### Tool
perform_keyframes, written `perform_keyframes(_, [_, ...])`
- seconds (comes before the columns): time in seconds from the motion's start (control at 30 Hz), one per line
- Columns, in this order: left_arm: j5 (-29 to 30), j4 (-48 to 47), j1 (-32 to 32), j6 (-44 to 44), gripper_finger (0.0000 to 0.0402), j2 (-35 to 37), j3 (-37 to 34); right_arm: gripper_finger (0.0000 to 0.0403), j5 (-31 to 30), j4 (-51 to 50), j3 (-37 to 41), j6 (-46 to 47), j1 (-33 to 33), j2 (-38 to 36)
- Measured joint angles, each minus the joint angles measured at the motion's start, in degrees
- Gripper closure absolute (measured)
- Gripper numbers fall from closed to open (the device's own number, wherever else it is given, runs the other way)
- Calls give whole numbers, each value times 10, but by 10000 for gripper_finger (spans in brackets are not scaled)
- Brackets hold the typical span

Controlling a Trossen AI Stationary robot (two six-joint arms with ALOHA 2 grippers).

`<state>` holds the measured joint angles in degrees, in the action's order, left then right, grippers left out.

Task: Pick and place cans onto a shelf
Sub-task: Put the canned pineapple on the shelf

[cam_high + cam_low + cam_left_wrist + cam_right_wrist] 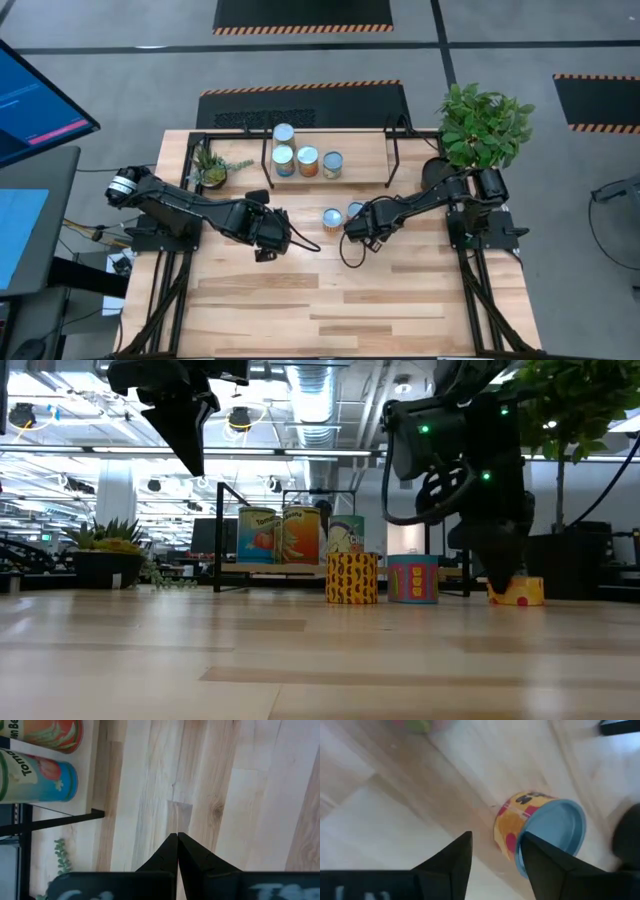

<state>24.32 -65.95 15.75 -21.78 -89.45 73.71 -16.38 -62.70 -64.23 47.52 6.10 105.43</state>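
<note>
On the shelf (355,150) at the table's (400,310) far edge, four cans (307,161) stood grouped toward its left end; one blue label began "Tom". Two more cans (332,218) sat on the pale planks in front, and a low yellow-orange tin (516,592) lay just beside the right gripper (495,857), fingers half open, holding nothing. Left gripper (177,851) hovered pinched closed, empty. Potted plants (485,125) flanked the shelf; striped floor mats (300,16) lay beyond.

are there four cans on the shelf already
Yes, the high view shows four cans standing on the shelf, one behind a row of three.
</note>
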Motion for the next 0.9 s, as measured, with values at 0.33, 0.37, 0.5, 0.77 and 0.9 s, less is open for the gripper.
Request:
perform_keyframes(0.33, [0,0,0,0,401,0,0,341,14,1,0,-6,-14,0])
perform_keyframes(0.37, [1,0,0,0,401,0,0,360,14,2,-1,-6,-13,-1])
perform_keyframes(0.5, [2,0,0,0,401,0,0,389,18,-17,-22,0,2,0])
perform_keyframes(0.77, [2,-1,0,12,401,0,0,398,31,-177,-198,7,84,0])
perform_keyframes(0.9, [3,-1,0,24,401,0,0,399,18,-250,-322,36,125,0])
